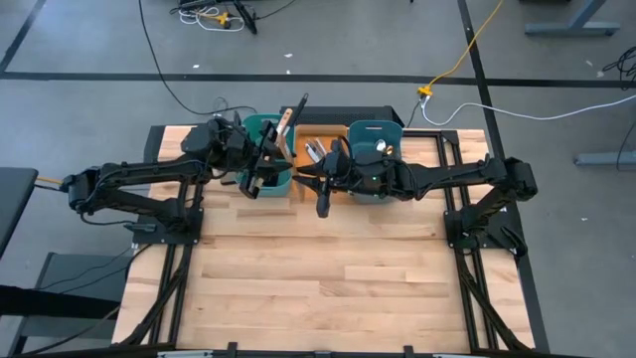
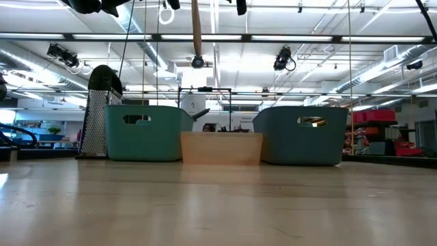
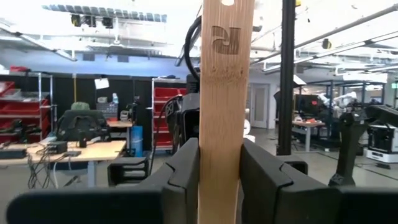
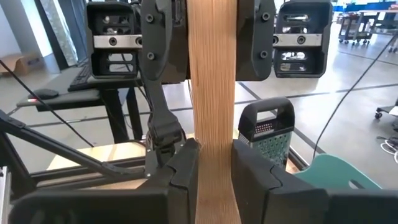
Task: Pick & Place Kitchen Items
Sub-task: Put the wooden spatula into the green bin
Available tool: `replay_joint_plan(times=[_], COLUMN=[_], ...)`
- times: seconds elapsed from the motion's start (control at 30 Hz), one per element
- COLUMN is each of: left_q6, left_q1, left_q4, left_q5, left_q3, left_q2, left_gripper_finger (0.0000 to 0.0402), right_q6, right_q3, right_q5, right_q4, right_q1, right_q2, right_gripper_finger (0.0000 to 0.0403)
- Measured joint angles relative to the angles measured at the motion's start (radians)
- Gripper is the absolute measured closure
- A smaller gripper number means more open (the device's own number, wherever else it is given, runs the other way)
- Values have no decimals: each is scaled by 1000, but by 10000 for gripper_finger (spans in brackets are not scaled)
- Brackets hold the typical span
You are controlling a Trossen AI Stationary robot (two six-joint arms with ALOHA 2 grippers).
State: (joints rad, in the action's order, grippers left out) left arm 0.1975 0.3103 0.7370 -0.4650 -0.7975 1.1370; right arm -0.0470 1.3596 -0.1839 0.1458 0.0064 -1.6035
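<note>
You are in the middle of a hand-over, with one item carried by both arms at once. The wooden spatula [image 3: 227, 93] stands upright down the centre of the left wrist view. The left tool [image 3: 217, 180] has a finger pressed to each side of it, a narrow grip on the wood.

In the right wrist view the same spatula runs up the middle of the frame. The right tool [image 4: 214, 168] clamps it at the bottom, and the other arm's fingers flank it at the top of the frame.

In the low view the spatula hangs at the top of the frame, left of centre and well above the counter [image 2: 218, 205]. It is roughly over the gap between the left teal bin [image 2: 143, 133] and the orange bin [image 2: 222, 149]. The second teal bin [image 2: 300, 135] sits right of centre, and a box grater [image 2: 102, 113] stands at the far left.

By my reading, the pick is done and the placing has not started. Before you move either arm, decide which tool keeps the spatula and confirm that its grip is firm. Then open the other tool fully and back it straight away, so you don't twist the wood. After that, carry the spatula over its bin and lower it before letting go. I can't tell from here which bin that is.
</note>
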Motion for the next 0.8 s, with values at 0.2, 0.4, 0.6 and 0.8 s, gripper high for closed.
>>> replay_joint_plan(times=[0.2,0.4,0.6,0.8], left_q6=[6,22,31,32], left_q1=[2,35,64,97], left_q4=[-13,-46,-89,-134], left_q5=[44,77,91,119], left_q3=[0,0,0,0], left_q2=[-1,-6,-6,-7], left_gripper_finger=[308,308,308,308], right_q6=[-25,-48,-51,-49], right_q3=[-1,-1,-1,-1], right_q5=[-19,-33,-36,-102], right_q4=[-11,-37,-68,-134], right_q1=[0,-3,-3,1], right_q2=[0,0,0,1], right_gripper_finger=[319,304,323,291])
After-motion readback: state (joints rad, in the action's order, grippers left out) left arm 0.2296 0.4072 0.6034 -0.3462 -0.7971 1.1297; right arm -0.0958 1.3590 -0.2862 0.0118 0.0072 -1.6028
